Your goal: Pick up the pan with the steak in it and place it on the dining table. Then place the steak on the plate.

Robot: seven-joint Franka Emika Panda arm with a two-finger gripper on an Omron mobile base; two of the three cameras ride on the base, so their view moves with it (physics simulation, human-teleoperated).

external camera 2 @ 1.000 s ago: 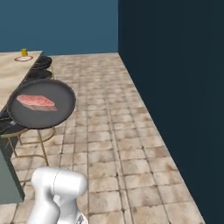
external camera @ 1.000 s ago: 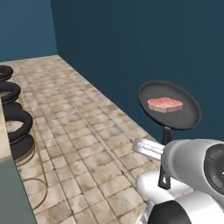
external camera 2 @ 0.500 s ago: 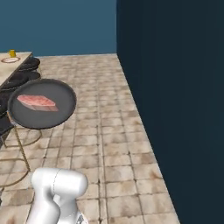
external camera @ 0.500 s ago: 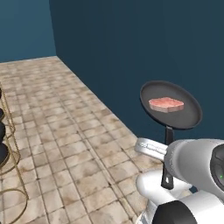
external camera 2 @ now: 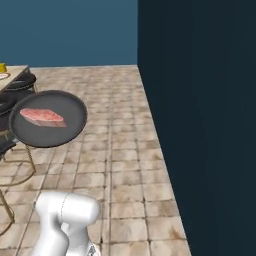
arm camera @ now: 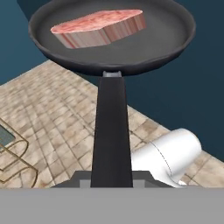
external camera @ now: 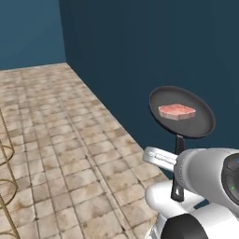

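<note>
The black pan [external camera: 192,125] hangs level in the air above the tiled floor, with the pinkish-red steak [external camera: 176,111] lying flat in it. In the hand view the pan [arm camera: 144,41] and steak [arm camera: 98,27] are at the top. The long handle [arm camera: 111,131] runs straight down into my gripper [arm camera: 111,176], which is shut on its middle. From the right base view the pan [external camera 2: 67,131] with the steak [external camera 2: 42,117] floats at left. A corner of the dining table [external camera 2: 12,75] shows far left. A pale sliver there, probably the plate [external camera 2: 2,76], is cut by the frame edge.
A dark blue wall [external camera 2: 200,100] stands close on the right, also the wall [external camera: 140,46] behind the pan. Black gold-legged stools [external camera 2: 20,82] line the table; gold stool legs [external camera: 7,186] show at left. A yellow cup [external camera 2: 2,67] sits on the table corner.
The whole picture has slid left as the base moves: stools leave the left view and the table slips toward the frame edge. The pan stays held in the same place relative to the arm.
</note>
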